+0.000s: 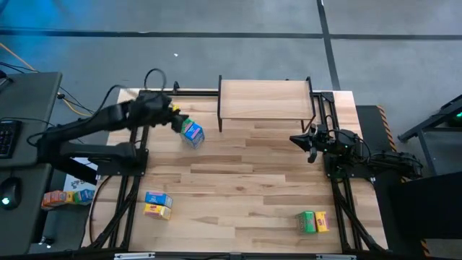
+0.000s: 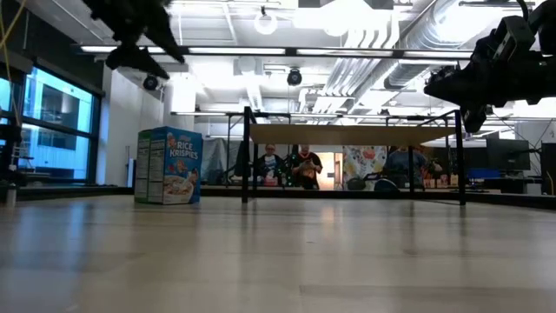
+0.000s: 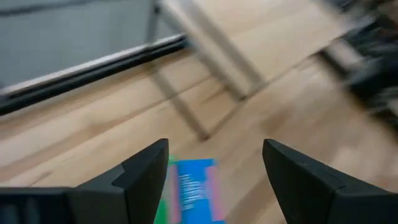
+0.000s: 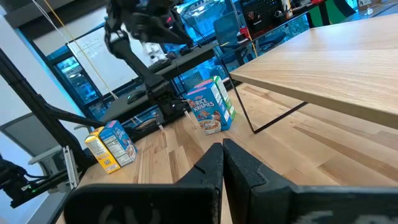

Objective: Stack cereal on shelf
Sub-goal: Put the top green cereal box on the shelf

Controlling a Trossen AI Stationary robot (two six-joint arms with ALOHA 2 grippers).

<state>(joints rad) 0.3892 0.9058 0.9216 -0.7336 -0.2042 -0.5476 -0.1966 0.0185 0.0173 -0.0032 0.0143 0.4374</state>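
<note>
A blue Rice Krispies cereal box (image 1: 193, 133) stands upright on its base on the wood table (image 2: 168, 165), left of the shelf. My left gripper (image 1: 173, 118) is open and hovers above the box, well clear of it in the low view (image 2: 130, 52). In the left wrist view the box (image 3: 194, 190) shows below the gap between the fingers. The shelf (image 1: 263, 100), a light-wood board on thin black legs, stands at the table's far edge with nothing on it. My right gripper (image 1: 307, 141) is shut, raised near the shelf's right front leg.
A blue and a yellow box (image 1: 157, 204) lie together near the table's left near corner. A green and yellow pair (image 1: 312, 222) lies near the right near corner. More boxes (image 1: 65, 196) sit off the table to the left. People sit in the room behind.
</note>
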